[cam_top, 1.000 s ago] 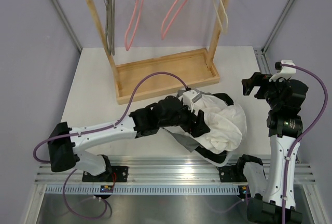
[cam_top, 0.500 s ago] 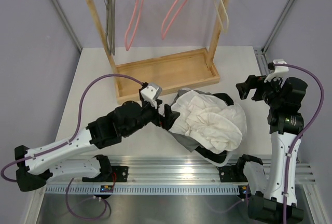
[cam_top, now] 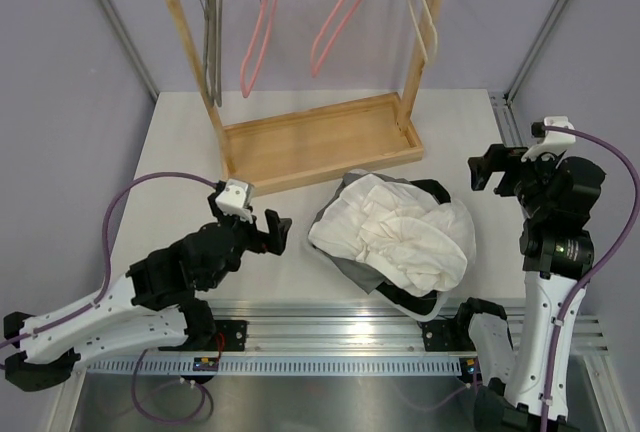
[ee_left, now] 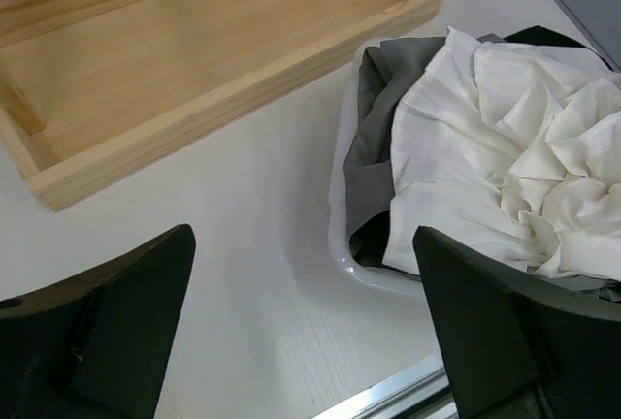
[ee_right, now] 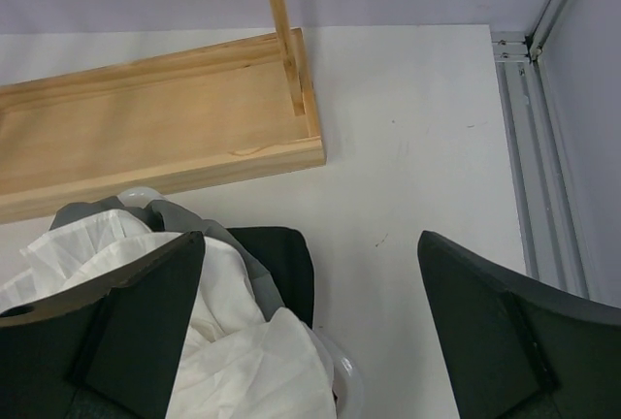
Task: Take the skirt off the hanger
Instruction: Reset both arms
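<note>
Now: the white skirt (cam_top: 400, 237) lies crumpled on grey and black clothes in a white tub (ee_left: 338, 196) on the table (cam_top: 180, 152), in front of the wooden rack (cam_top: 320, 142) and well apart from the hangers (cam_top: 258, 37) on its rail. The left gripper (cam_top: 275, 232), jaws wide and empty, sits left of the tub. The right gripper (cam_top: 487, 174), likewise spread and empty, is raised at the right.

Two pink hangers (cam_top: 250, 77), one rack (cam_top: 320, 167)
</note>
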`<state>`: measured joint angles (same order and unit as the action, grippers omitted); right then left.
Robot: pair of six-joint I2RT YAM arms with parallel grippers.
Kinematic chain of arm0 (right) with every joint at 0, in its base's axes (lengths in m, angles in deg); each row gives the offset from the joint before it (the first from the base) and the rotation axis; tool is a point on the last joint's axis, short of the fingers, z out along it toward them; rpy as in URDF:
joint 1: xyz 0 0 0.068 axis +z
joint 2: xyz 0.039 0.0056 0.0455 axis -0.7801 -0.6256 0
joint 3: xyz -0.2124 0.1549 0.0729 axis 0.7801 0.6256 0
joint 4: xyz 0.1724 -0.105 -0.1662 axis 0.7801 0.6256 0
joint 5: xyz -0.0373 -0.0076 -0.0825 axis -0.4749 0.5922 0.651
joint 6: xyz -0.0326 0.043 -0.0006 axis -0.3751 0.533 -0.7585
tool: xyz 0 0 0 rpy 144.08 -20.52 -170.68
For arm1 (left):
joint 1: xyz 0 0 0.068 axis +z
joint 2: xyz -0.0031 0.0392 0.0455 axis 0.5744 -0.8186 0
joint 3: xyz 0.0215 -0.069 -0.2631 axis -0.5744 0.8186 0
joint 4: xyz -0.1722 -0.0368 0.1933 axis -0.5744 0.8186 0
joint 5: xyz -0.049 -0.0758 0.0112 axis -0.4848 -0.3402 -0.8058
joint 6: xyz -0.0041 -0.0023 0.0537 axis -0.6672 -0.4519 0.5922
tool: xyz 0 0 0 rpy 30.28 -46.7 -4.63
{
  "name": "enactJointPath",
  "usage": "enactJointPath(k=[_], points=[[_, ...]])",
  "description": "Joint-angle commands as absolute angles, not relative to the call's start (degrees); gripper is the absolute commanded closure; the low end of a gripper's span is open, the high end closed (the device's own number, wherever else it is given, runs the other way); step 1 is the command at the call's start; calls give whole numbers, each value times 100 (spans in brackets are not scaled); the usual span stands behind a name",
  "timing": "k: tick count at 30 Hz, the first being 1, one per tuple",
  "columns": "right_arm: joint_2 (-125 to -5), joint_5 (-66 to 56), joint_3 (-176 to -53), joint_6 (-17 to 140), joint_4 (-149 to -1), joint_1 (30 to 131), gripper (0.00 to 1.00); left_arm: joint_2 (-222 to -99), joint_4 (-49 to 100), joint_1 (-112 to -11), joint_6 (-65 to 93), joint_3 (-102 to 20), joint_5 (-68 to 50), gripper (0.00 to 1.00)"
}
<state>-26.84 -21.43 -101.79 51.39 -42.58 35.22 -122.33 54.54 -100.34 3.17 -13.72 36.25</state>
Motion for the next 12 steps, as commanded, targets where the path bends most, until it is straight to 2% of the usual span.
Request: enactJointPath(k=[1, 12], points=[[-2589, -1691, -10372, 5298, -4172, 3492, 1, -11826, 5524, -10019, 84, -1232, 4090, 1], [-2361, -1260, -10117, 5386, -4374, 3492, 1, -11359, 5691, -10019, -4, -1082, 4063, 1]])
